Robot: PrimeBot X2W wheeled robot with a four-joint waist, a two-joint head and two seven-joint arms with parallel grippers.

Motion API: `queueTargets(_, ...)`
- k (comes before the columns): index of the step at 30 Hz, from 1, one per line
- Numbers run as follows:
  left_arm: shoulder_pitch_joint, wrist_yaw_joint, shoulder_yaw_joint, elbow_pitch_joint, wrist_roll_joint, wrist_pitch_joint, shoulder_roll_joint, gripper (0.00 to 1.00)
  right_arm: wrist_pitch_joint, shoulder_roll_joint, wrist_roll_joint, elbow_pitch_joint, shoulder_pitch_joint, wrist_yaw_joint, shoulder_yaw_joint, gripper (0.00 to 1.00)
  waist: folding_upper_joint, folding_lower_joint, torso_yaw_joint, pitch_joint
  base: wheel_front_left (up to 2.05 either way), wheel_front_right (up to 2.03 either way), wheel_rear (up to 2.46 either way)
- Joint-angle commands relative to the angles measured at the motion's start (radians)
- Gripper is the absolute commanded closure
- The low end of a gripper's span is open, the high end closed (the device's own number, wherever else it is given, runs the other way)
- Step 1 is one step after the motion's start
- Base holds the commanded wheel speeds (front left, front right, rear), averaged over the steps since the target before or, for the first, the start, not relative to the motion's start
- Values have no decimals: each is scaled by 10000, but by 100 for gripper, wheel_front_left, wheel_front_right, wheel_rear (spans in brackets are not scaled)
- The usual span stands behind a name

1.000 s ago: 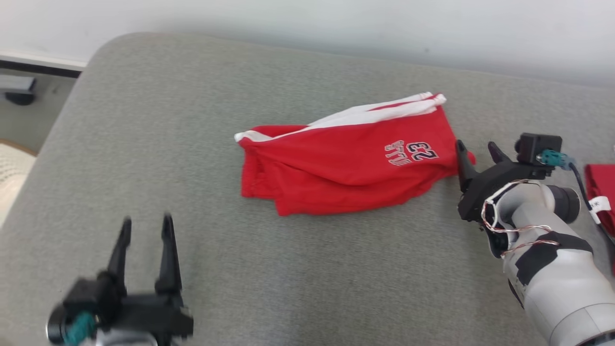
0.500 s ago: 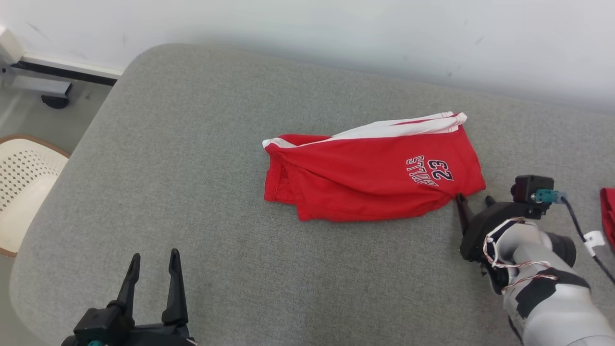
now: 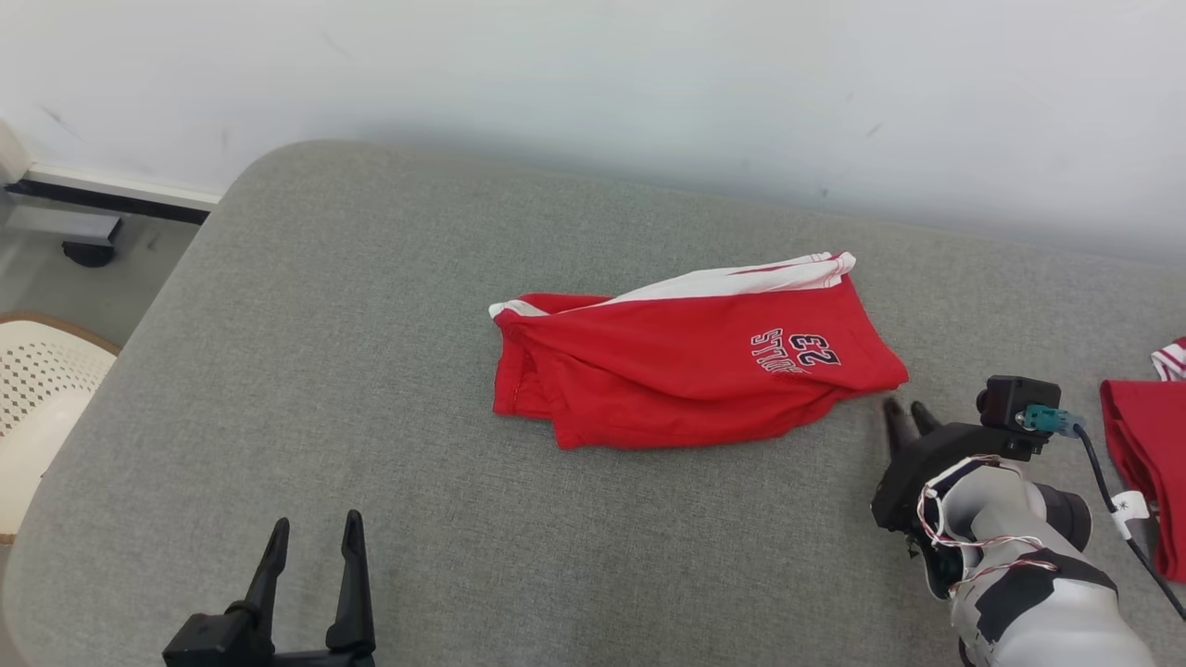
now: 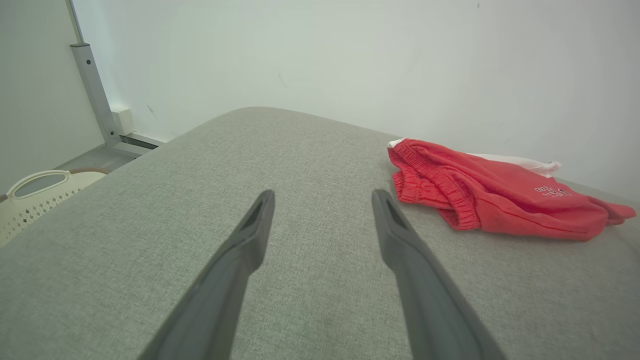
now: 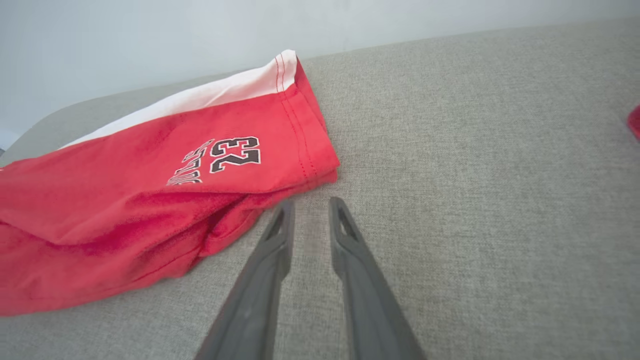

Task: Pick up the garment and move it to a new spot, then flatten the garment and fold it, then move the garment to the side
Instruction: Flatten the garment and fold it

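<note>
Head view: I see red-and-white jersey shorts (image 3: 686, 380) toward the far edge of the grey fabric cushion (image 3: 371, 324), white wall (image 3: 593, 74) behind; left gripper (image 3: 316, 521) fingers wide apart, right gripper (image 3: 904, 408) fingers narrowly apart, empty.

A grey upholstered surface of woven fabric (image 3: 278, 371), rounded at its far left corner, stood against a plain white wall (image 3: 593, 74). A cream perforated plastic basket (image 3: 37, 389) sat beyond its left edge. A second red cloth (image 3: 1144, 445) lay at the surface's right edge.
</note>
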Motion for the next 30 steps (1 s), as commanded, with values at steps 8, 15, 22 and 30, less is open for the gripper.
queueTargets(8, 95, -60, -157, -45, -90, -20, -3, 0, -108, -150, -284, 1, -474, -22, -233, 0, 1, 1, 190, 313, 0, 0, 0)
queueTargets(15, -326, -56, -312, -241, -229, -20, 0, 0, 254, -511, -776, 11, -1072, -22, -442, 0, 1, 1, 378, 999, 0, 0, 0)
queueTargets(22, -599, -44, -397, -271, -256, -21, -2, 0, 731, -522, -1305, 6, -1346, -22, -966, 0, 1, 1, 528, 1413, 0, 0, 0)
queueTargets(30, -715, 30, -497, -206, -360, -21, -3, 0, 1228, -226, -1936, 33, -1217, -22, -1449, 0, 1, 1, 619, 1511, 0, 0, 0)
